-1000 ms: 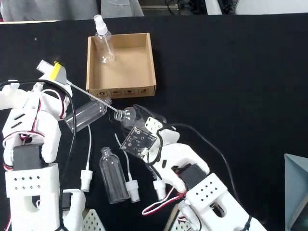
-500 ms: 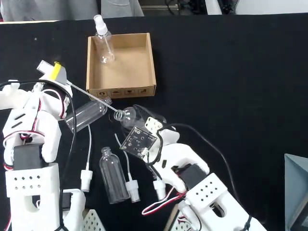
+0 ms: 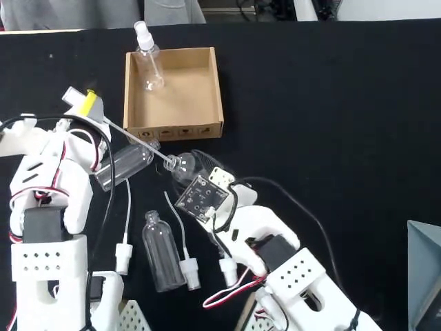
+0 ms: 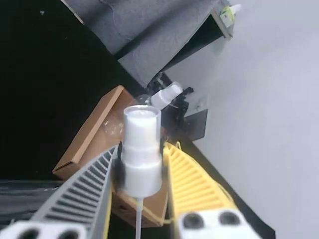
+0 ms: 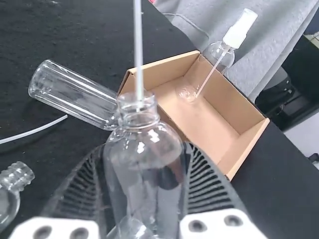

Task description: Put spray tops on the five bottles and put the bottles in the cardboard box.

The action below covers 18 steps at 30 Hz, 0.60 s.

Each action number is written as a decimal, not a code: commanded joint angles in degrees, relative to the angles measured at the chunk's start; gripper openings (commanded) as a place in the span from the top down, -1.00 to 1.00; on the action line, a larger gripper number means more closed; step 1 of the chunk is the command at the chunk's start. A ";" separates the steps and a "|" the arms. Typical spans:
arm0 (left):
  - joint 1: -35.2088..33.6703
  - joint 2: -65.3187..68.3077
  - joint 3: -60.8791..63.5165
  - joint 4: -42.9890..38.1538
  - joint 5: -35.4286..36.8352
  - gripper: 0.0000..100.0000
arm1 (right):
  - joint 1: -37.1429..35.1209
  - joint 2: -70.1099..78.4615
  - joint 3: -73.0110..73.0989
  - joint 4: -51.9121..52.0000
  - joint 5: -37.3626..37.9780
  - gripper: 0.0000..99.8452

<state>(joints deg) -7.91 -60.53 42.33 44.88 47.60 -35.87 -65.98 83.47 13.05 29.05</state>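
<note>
a: what's on the black bench (image 3: 331, 103)?

b: biggest first: two white arms at the near edge, the left arm (image 3: 48, 207) and the right arm (image 3: 275, 255). then the open brown cardboard box (image 3: 173, 128) on the far side. one clear plastic bottle with a white spray top fitted (image 3: 149, 69) leans in its far corner.

a: so one is done?

b: one of five, by my reckoning. the right jaws are clenched round a second clear plastic bottle (image 5: 142, 144), its neck tilted toward the left arm. the left jaws are grasping a loose white spray top (image 4: 142, 154), held up beside the box. its thin white dip tube (image 3: 138, 143) runs down into that bottle's mouth.

a: screwed on?

b: no. the head is well apart from the neck and only the tube is in. i'd call it mid-insertion.

a: and the rest?

b: three bare clear bottles lie on the bench, one between the arms (image 3: 124, 162), one nearer the front (image 3: 160, 252) and one mostly hidden under the right arm. three spare white spray tops (image 3: 189, 266) lie around the nearer one, untouched. capping and boxing all of these is yet to come.
</note>
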 commanded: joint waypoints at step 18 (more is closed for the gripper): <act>11.56 -1.23 1.63 0.09 -3.60 0.94 | -0.44 -2.33 -1.89 -1.49 -2.29 0.98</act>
<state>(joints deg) 0.09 -60.62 44.79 44.97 47.08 -35.87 -65.98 83.47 13.05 28.70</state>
